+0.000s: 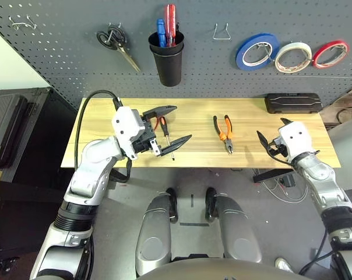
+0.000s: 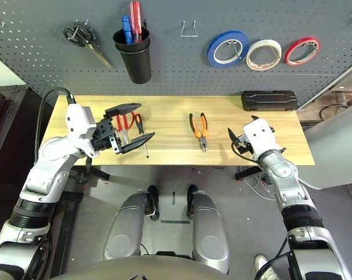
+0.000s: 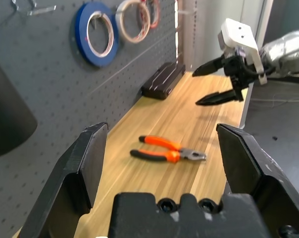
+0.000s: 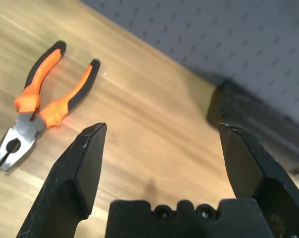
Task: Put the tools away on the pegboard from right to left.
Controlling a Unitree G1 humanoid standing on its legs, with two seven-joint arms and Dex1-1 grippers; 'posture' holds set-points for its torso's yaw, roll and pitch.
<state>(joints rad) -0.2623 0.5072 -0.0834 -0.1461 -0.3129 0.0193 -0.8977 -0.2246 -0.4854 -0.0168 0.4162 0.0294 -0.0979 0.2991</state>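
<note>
On the wooden table (image 1: 246, 119) lie orange-and-black pliers (image 1: 224, 133), a slim screwdriver (image 1: 167, 135) and red-handled scissors (image 1: 158, 122), the scissors partly hidden behind my left gripper (image 1: 182, 122). That gripper hovers open and empty well above the screwdriver and scissors. My right gripper (image 1: 270, 128) stands open and empty near the table's right front, to the right of the pliers (image 4: 45, 101). A cream tape roll (image 1: 293, 56) hangs on the dark grey pegboard (image 1: 65, 52), between a blue and a red roll.
A black cup (image 1: 167, 55) holding screwdrivers, black-handled scissors (image 1: 115, 42) and a bare wire hook (image 1: 221, 32) hang on the board. Blue tape (image 1: 257, 51) and red tape (image 1: 330, 53) flank the cream roll. A black case (image 1: 293, 102) lies at the table's back right.
</note>
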